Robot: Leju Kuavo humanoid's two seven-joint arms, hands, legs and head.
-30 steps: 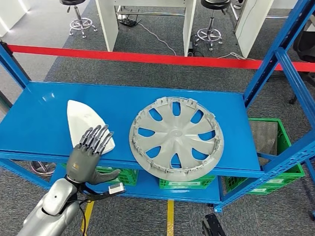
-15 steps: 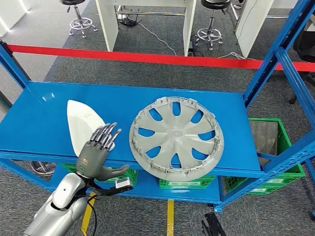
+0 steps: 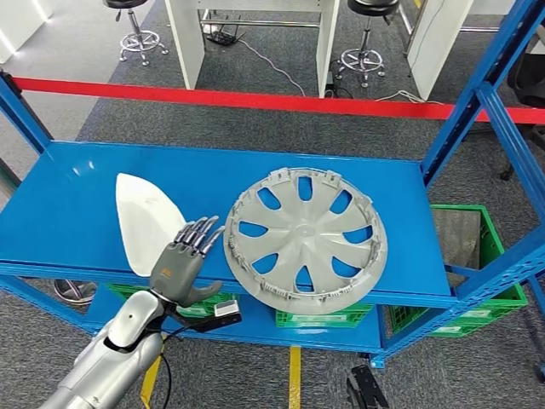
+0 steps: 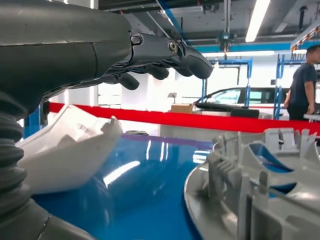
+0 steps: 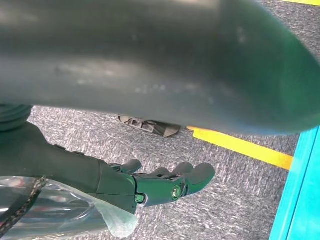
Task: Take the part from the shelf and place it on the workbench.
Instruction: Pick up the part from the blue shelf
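left hand (image 3: 179,269) open, beside wheel cover (image 3: 305,239), blue shelf (image 3: 71,213)

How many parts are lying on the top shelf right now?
2: the white part lies toward the shelf's left, beside the left hand; the grey wheel cover lies at the middle, overhanging the front edge.

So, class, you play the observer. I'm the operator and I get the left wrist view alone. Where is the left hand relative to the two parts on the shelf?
Observer: In the head view the left hand is at the front edge of the blue shelf, between the white part and the grey wheel cover. It holds nothing.
Operator: Does the wheel cover lie fully on the shelf?
Observer: No, its near rim hangs slightly over the front edge.
Operator: And the right hand?
Observer: The right wrist view shows the right hand over grey carpet, fingers stretched out, holding nothing.
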